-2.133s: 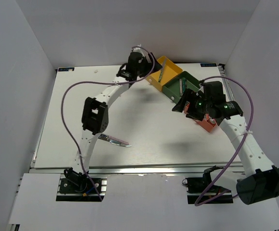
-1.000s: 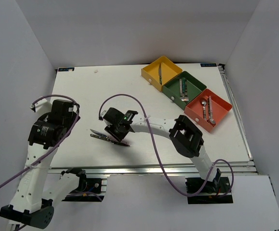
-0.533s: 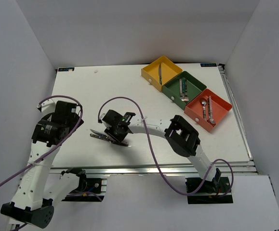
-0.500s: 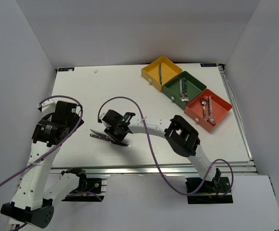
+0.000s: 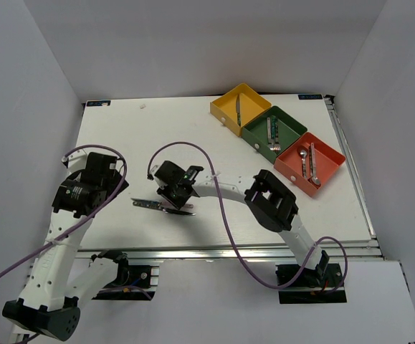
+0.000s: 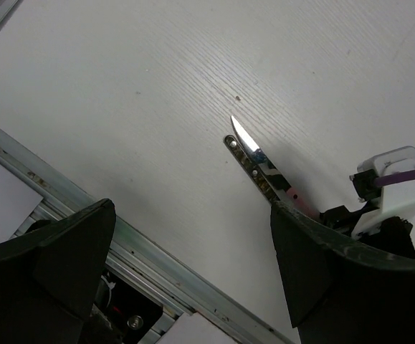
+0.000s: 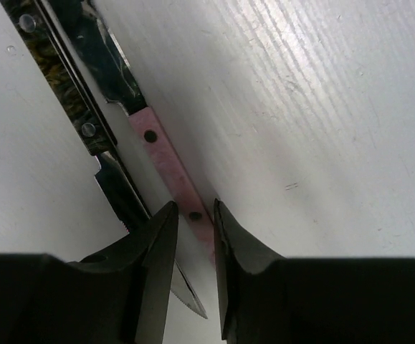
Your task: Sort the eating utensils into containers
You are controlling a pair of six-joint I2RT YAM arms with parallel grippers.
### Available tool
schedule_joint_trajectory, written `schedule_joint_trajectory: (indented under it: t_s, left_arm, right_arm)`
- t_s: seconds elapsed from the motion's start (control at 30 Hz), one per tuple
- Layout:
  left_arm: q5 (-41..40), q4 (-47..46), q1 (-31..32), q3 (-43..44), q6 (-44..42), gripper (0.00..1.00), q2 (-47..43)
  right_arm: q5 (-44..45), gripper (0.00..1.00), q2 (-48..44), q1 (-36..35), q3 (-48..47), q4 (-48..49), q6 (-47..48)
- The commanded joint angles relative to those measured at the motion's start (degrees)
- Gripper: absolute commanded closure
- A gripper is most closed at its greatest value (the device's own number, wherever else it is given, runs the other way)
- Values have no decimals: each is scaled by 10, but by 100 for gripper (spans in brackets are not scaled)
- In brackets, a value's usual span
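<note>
Pink-handled silver metal knife [image 7: 158,152] lies flat on the white table [image 7: 322,107], its long axis running straight between the jaws of the right gripper [image 7: 194,208], which are pinched narrowly on the handle. A dark-patterned knife [image 7: 64,89] lies parallel, just beside. Left gripper [image 6: 191,215] hangs wide, well apart.

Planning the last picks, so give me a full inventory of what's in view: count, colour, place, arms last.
trays: three, yellow, dark green, red-orange; diagonal row, far right.
utensils in trays: five, silver; one in yellow, two in green, two in red-orange.
knives on table: two, one dark-patterned handle, one pink handle; side by side, near centre.
table: one, white.
left gripper: one, black; open, left of the knives.
right gripper: one, black; fingers either side of the pink handle.
</note>
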State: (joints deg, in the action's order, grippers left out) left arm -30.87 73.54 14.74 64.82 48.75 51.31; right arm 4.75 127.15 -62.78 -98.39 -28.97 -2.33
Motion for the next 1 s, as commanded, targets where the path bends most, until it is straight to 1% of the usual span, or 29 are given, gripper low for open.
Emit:
schedule_joint_trajectory:
  t_s: [0.0,0.07,0.1,0.13,0.2,0.3,0.43,0.53,0.57,0.67,0.7,0.77,0.8,0.83,0.97]
  left_arm:
    - [4,-14,0,-14,-9,2,-3]
    - [6,-16,0,-20,-9,2,-4]
    - [6,-18,0,-22,-9,2,-4]
    - [8,-20,0,-26,-9,2,-4]
    - [8,-23,0,-28,-9,2,-3]
    - [6,-29,1,-30,-13,2,-2]
    - [12,-46,0,-54,-24,2,-9]
    - [22,-60,0,-88,-30,2,-14]
    - [24,-65,0,-104,-32,2,-16]
    - [47,-87,0,-127,-43,2,-14]
    - [56,-95,0,-144,-50,2,-11]
    - [90,-118,0,-164,-58,2,4]
    - [98,-126,0,-179,-64,2,10]
    - [117,-137,0,-185,-69,2,16]
    - [154,-192,0,-195,-83,2,30]
  right_arm:
    - [10,68,20,11,33,-16,16]
    - [8,71,20,11,43,-14,20]
    - [8,74,22,11,47,-14,20]
    - [9,85,24,11,50,-15,20]
    - [12,92,25,15,52,-19,21]
    - [11,99,5,38,51,-21,-13]
    - [-21,100,-44,85,33,-14,-51]
    - [-41,100,-74,136,-20,-28,-72]
    - [-42,100,-81,170,-33,-36,-79]
    - [-42,100,-98,232,-79,-48,-133]
    - [-37,100,-92,274,-105,-59,-156]
    - [-22,100,-76,313,-135,-66,-174]
    - [-19,100,-52,345,-155,-78,-181]
    - [-12,100,-38,359,-199,-85,-189]
    - [-10,100,45,418,-293,-89,-191]
